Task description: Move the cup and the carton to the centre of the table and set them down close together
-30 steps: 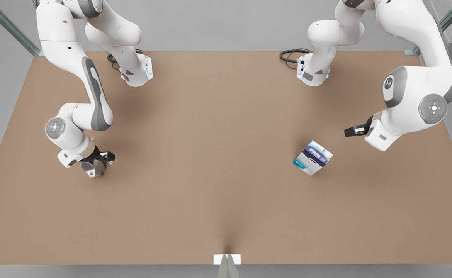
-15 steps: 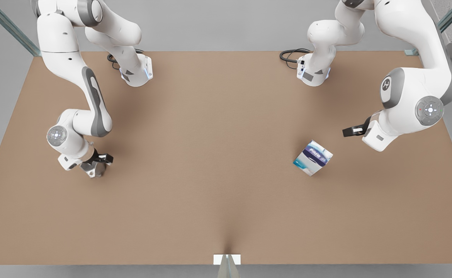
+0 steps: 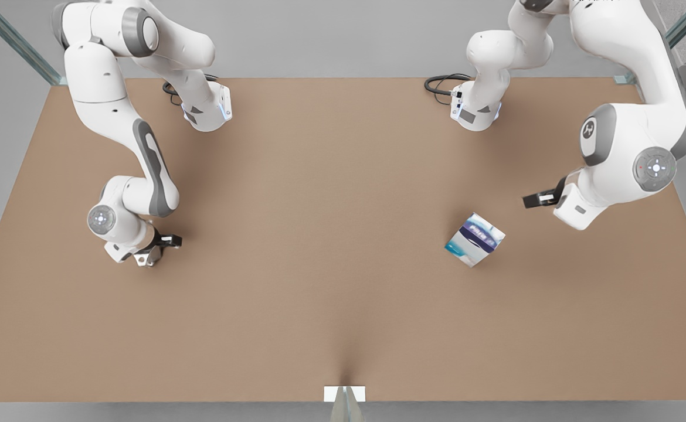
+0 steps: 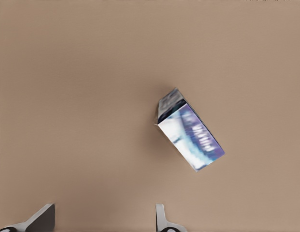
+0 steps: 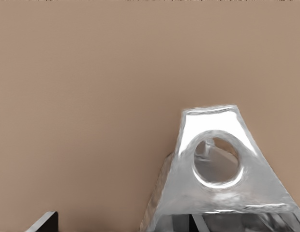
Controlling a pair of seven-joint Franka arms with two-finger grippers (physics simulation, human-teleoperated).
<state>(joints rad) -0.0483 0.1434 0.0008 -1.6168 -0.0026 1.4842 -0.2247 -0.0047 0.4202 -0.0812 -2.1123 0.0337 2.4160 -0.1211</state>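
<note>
Over at the front view's left, down low on the table [image 3: 331,193]: right gripper [image 3: 160,247], fingers spread apart and clamping nothing. Directly beneath it and largely hidden by it, the cup [image 3: 142,258], a sliver of silver peeking out under the wrist. Seen from the right wrist, the cup [image 5: 215,179] close in front of the palm, off toward one fingertip and well clear of the other finger [image 5: 46,222]; a round opening turned up at the camera, faceted sides flaring away from it, only silver glints inside. No telling which way the handle points, nor whether anything is inside.

Farther right, the carton [image 3: 475,239] on the tabletop, long axis skewed to the table's edges, dark blue band across the upper face. Just past it at the front view's right, raised above the table, left gripper [image 3: 532,200], jaws wide and empty, waiting. From the left wrist, the carton [image 4: 191,137] ahead of the spread fingertips [image 4: 162,220], well apart from them, set diagonally.
</note>
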